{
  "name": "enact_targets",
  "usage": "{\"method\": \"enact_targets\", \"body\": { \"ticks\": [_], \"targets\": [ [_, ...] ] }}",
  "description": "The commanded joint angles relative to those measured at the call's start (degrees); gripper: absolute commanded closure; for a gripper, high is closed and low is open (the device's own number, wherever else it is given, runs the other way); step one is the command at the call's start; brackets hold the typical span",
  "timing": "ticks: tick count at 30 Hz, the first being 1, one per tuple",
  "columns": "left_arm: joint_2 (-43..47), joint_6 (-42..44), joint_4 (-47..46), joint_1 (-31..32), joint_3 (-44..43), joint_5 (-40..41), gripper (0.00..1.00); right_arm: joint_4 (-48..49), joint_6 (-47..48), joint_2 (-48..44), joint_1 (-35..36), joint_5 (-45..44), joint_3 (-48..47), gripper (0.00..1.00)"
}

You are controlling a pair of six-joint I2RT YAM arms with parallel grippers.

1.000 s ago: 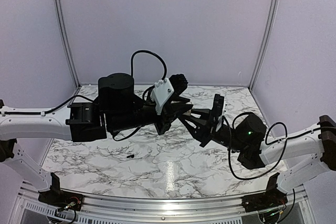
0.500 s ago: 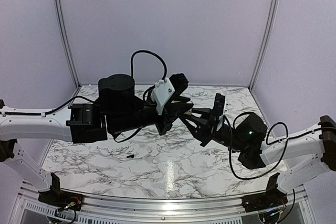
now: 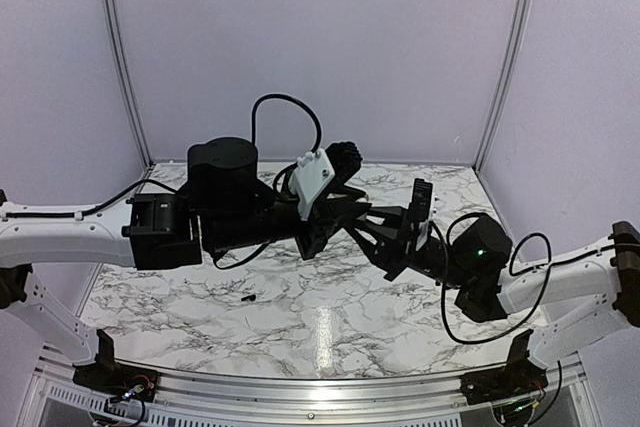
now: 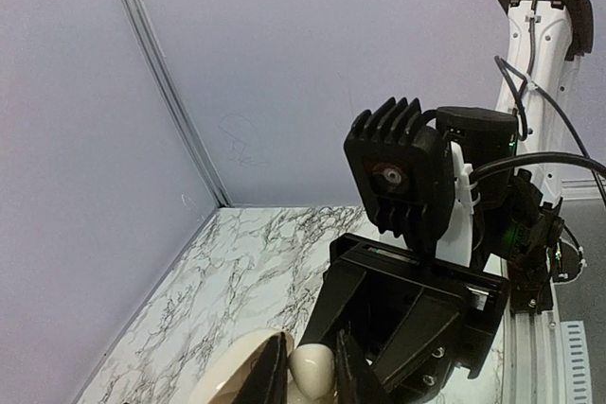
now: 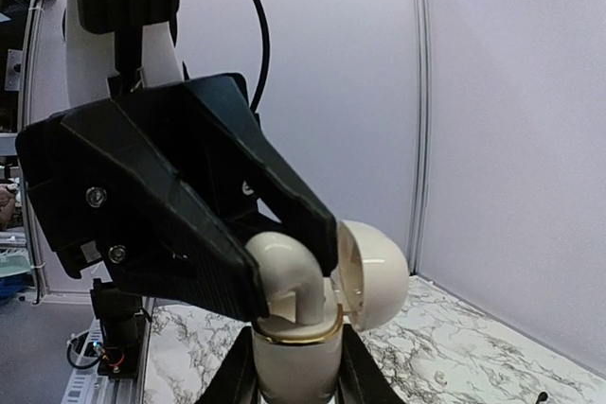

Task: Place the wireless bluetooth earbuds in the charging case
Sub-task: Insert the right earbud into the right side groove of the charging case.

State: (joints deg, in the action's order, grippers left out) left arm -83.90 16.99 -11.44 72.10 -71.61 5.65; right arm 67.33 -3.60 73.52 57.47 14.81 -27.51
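My right gripper (image 5: 289, 377) is shut on the body of the cream-white charging case (image 5: 289, 361), held upright in the air with its gold rim up and its lid (image 5: 374, 276) hinged open to the back. My left gripper (image 4: 312, 368) is shut on a cream-white curved earbud (image 5: 284, 272) whose lower end sits in the case's opening. In the top view the two grippers meet above mid-table, left (image 3: 335, 219) and right (image 3: 362, 229). A tiny black stub (image 3: 247, 298) lies on the marble table (image 3: 300, 332) at the near left.
The left gripper's black fingers (image 5: 180, 224) fill the left of the right wrist view. The right arm's camera mount (image 4: 407, 177) stands just beyond the case in the left wrist view. Pale walls close off the table at the back and sides.
Both grippers stay joined at the case. The right wrist has drifted slightly right and the left wrist has shifted a little.
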Motion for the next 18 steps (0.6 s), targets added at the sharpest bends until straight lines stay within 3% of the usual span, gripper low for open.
{"method": "enact_targets", "body": {
  "ticks": [1, 18],
  "targets": [
    [-1.31, -0.29, 7.73, -0.29, -2.30, -0.98, 0.80, 5.23, -0.17, -2.20, 0.58, 4.87, -2.26, 1.00],
    [-0.95, 1.96, 11.15, -0.39, -5.16, 5.61, 0.65, 4.86, -2.01, -2.14, 0.61, 5.44, -1.09, 1.00]
  ]
}}
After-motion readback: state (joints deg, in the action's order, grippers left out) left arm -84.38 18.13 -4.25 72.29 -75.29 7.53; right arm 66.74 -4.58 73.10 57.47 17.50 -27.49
